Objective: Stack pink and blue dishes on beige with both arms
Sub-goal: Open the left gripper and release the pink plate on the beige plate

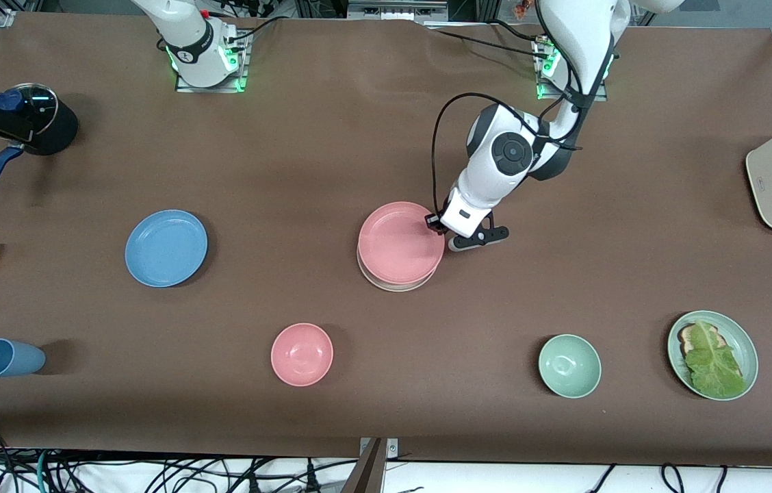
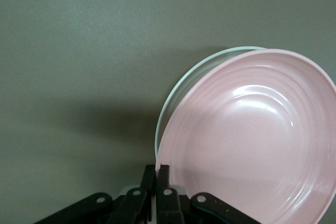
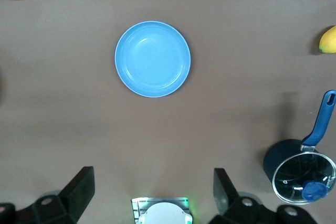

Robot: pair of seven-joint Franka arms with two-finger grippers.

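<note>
Left fingers [image 2: 157,182] pinch one pink plate [image 1: 401,242] over one beige plate [image 1: 386,282]; right fingers [image 3: 79,187] spread wide above one blue plate [image 1: 166,247].

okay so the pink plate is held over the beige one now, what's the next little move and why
Probably lower the pink plate, then open the left pincer: its fingers pinch the rim of the flat round pink plate, which is still held just above the cream-beige plate. The light blue flat plate sits alone under the open right pincer, which waits high.
</note>
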